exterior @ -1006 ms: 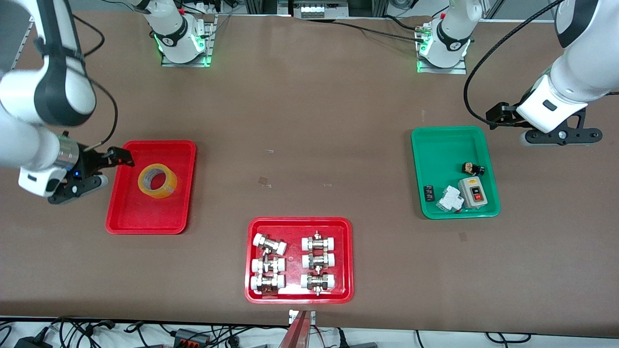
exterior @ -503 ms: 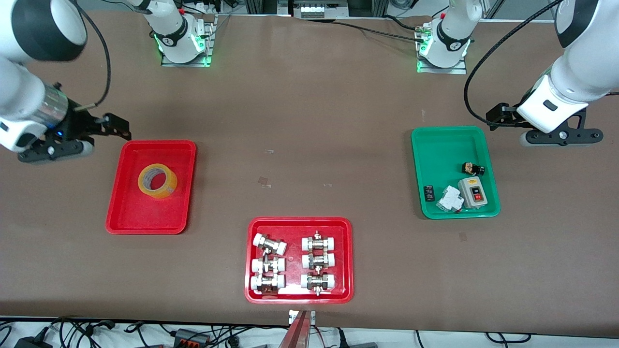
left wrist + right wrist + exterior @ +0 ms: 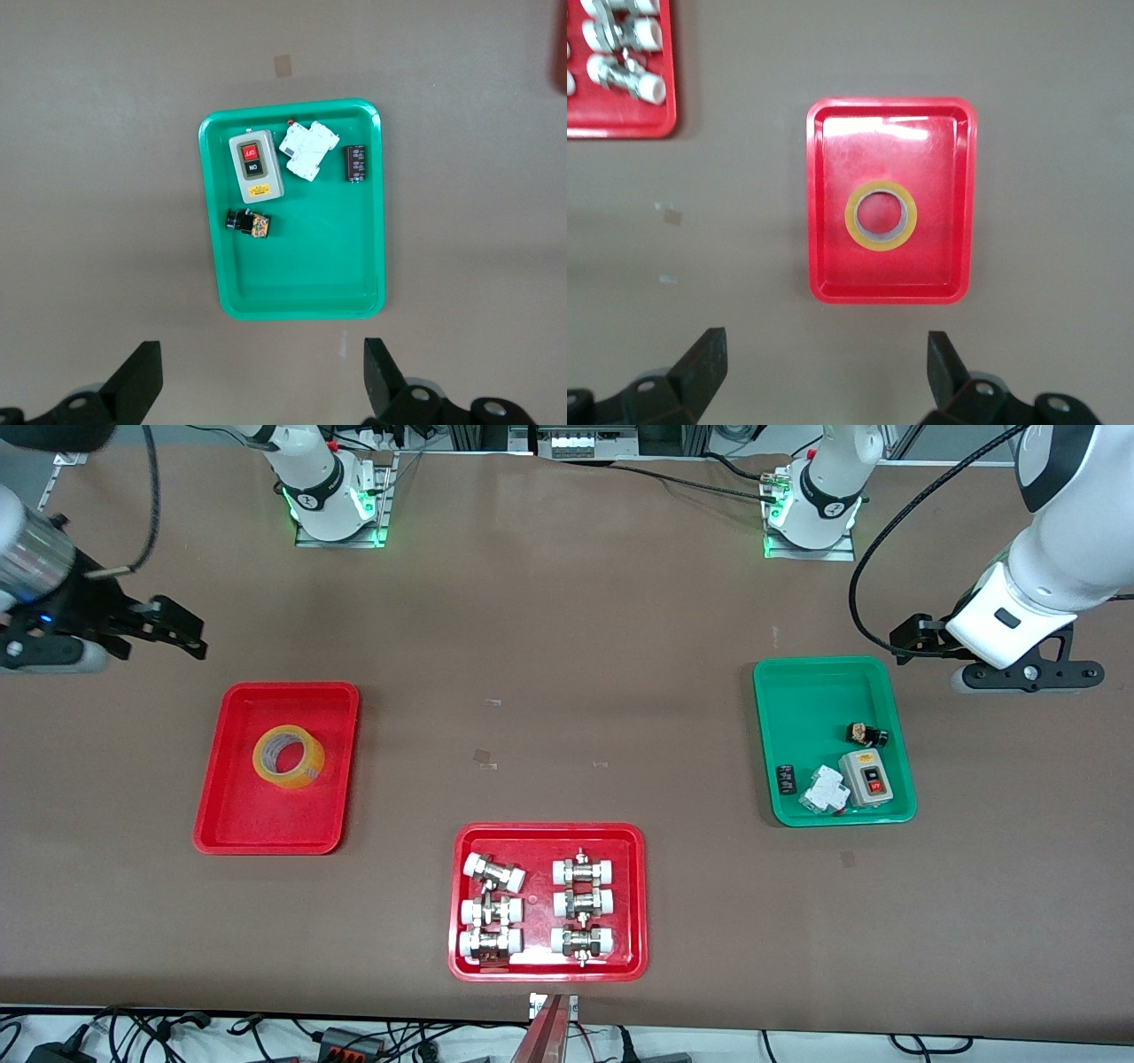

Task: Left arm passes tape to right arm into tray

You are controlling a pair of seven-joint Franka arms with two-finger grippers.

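The tape [image 3: 289,756] lies flat in the plain red tray [image 3: 266,824], toward the right arm's end of the table. The right wrist view shows the tape [image 3: 881,215] inside the tray [image 3: 833,257], with nothing gripping it. My right gripper [image 3: 49,657] is open and empty, up in the air over bare table beside the tray; its fingers [image 3: 700,363] stand wide apart around the gripper's middle [image 3: 824,372]. My left gripper [image 3: 1028,677] is open and empty over bare table next to the green tray [image 3: 819,691], where that arm waits; it also shows in the left wrist view [image 3: 261,381].
The green tray [image 3: 301,274] holds a grey switch box [image 3: 866,777], a white breaker [image 3: 824,790] and small dark parts. A wider red tray [image 3: 633,903] with white-capped metal fittings [image 3: 494,908] sits near the table's front edge, midway between the arms.
My right gripper has moved up and away from the red tray, toward the robots' bases and the table's edge. The tape stays in the tray. The left arm has not moved.
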